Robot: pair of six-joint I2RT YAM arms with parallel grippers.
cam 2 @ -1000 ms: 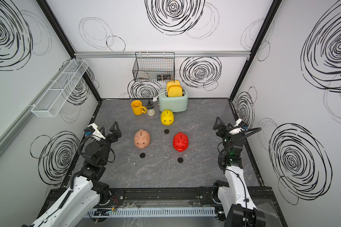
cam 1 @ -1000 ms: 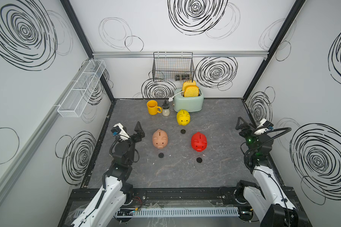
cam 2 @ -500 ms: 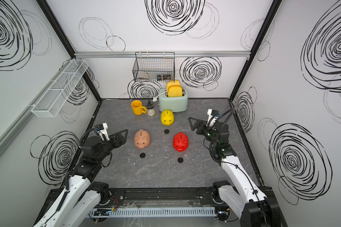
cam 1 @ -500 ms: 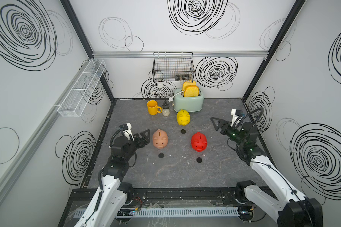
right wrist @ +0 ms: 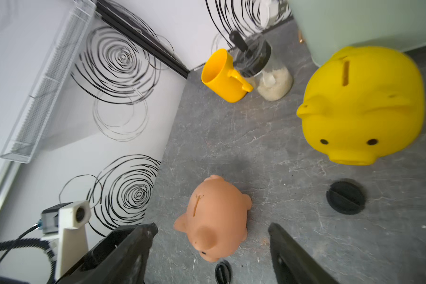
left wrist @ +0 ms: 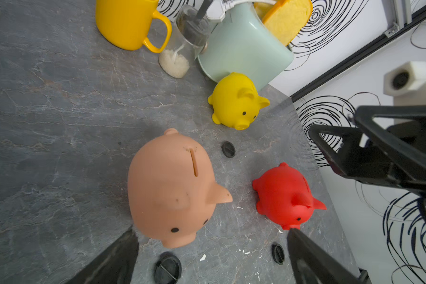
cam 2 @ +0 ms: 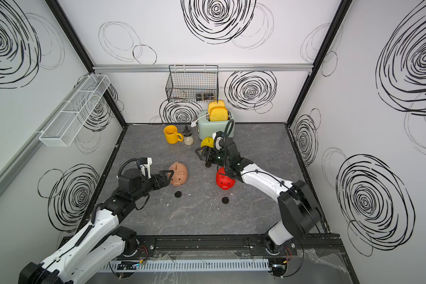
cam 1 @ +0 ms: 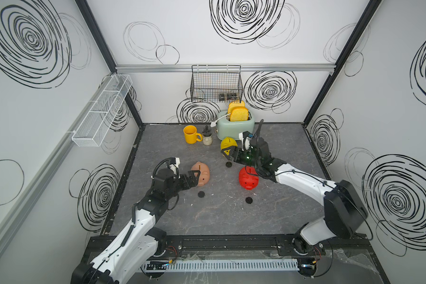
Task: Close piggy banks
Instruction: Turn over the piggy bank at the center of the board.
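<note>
Both arms stretch low over the worktop [cam 1: 219, 216], jaws spread (nothing held): left gripper [cam 1: 196, 178] just beside the pink piggy bank [cam 1: 203, 172], right gripper [cam 1: 227, 155] beside the yellow piggy bank [cam 1: 227, 143]; the red piggy bank [cam 1: 248, 180] stands near the right forearm.

Pink pig [left wrist: 172, 189], yellow pig [left wrist: 235, 100], red pig [left wrist: 282, 194] upright on grey table [left wrist: 59, 127] among black plugs [left wrist: 228, 149].

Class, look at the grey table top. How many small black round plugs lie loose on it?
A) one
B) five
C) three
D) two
C: a top view shows three black plugs on the table, one near the pink pig, one near the yellow pig and one near the red pig.
</note>
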